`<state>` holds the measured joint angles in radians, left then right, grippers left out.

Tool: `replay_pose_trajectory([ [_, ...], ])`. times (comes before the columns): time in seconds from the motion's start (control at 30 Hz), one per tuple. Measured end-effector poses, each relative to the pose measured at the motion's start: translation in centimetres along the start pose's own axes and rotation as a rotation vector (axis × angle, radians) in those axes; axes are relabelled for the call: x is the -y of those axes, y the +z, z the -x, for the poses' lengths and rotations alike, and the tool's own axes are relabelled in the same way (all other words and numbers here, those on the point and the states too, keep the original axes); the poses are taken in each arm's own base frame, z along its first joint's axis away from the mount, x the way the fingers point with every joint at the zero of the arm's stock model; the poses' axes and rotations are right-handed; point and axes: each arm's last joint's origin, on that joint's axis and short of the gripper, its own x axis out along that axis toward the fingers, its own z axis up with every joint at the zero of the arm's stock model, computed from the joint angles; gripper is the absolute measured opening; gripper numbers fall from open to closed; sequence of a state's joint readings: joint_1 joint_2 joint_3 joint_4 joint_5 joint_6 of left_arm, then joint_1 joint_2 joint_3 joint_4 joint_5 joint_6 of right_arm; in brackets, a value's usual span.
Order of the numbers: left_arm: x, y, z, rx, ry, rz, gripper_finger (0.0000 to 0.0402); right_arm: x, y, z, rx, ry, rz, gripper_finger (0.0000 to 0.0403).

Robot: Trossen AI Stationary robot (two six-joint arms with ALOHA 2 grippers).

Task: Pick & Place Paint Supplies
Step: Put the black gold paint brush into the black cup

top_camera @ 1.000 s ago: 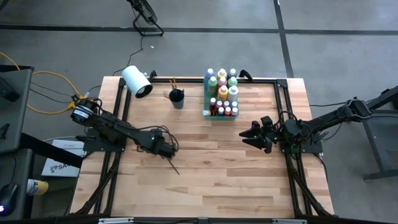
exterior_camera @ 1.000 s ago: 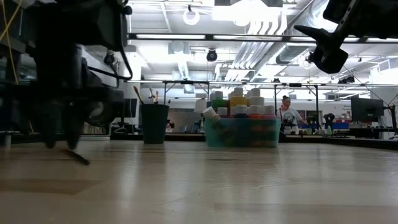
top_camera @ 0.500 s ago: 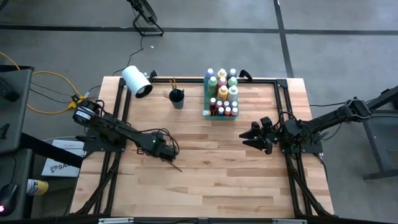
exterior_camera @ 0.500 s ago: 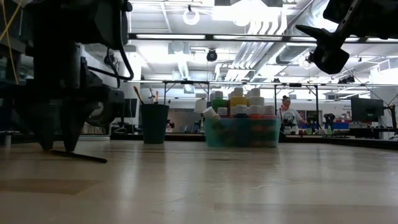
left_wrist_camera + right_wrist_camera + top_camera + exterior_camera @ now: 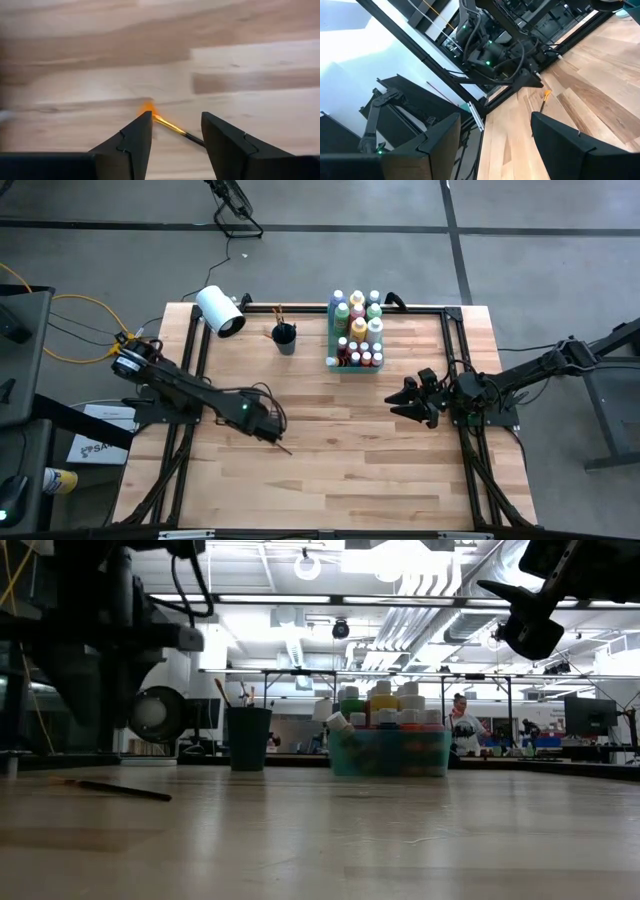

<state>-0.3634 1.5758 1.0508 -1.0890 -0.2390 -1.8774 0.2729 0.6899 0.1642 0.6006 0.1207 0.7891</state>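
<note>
Overhead, high view: I have the left gripper (image 5: 272, 427) low over the pale wooden plank table (image 5: 330, 470), above a thin dark-handled paintbrush (image 5: 283, 446) lying loose on the boards. The right gripper (image 5: 408, 399) waits mid-table on its own side, holding nothing.
Supplies, high view: small white-capped paint bottles (image 5: 358, 329) stand packed in the translucent green rectangular tray (image 5: 331, 361) at the far edge; a dark cup (image 5: 285, 336) of brushes stands just beside it, a large white roll (image 5: 220, 311) at the far left corner.
Low view: the paintbrush (image 5: 112, 788) lies flat on the wood, and the left gripper hangs above it, not touching it.
Left wrist view: my two dark fingers (image 5: 132, 140) stand apart, the brush's orange ferrule and dark handle (image 5: 172, 128) on the table between them.
Right wrist view: fingers (image 5: 440, 137) spread wide, nothing between them.
Progress: by my reading, most is done; this one brush is the only piece I see left loose.
Room: open boards all around the brush, well away from the table's edges; the way to the cup looks clear.
</note>
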Motion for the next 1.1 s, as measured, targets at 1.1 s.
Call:
replay_pose_trajectory([
  [1.1, 1.6, 0.9, -1.6, -0.162, -0.189, -1.912, 0.0165, 0.1, -0.1, 0.0, -0.023, 0.003, -0.026, 0.0237],
])
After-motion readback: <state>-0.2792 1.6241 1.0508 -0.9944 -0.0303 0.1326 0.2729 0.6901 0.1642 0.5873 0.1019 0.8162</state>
